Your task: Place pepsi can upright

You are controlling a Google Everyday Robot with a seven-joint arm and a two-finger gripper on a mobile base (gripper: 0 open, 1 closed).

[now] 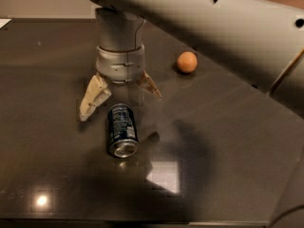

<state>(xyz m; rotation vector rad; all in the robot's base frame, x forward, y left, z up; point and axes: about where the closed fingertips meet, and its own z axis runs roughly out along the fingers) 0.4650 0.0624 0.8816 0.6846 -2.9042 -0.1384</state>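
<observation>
The pepsi can (pixel 122 129) is dark blue with silver ends and lies on its side on the dark table (pixel 228 141), its open silver end facing me. My gripper (pixel 119 104) hangs just above and behind the can's far end. Its two tan fingers (pixel 93 98) are spread wide apart, one to the left of the can and one to its upper right. The gripper is open and holds nothing.
A small orange ball-like object (pixel 187 61) sits on the table to the right of the gripper. My grey arm (pixel 213 23) spans the top and right of the view. Bright light reflections show on the table's near part (pixel 164 175).
</observation>
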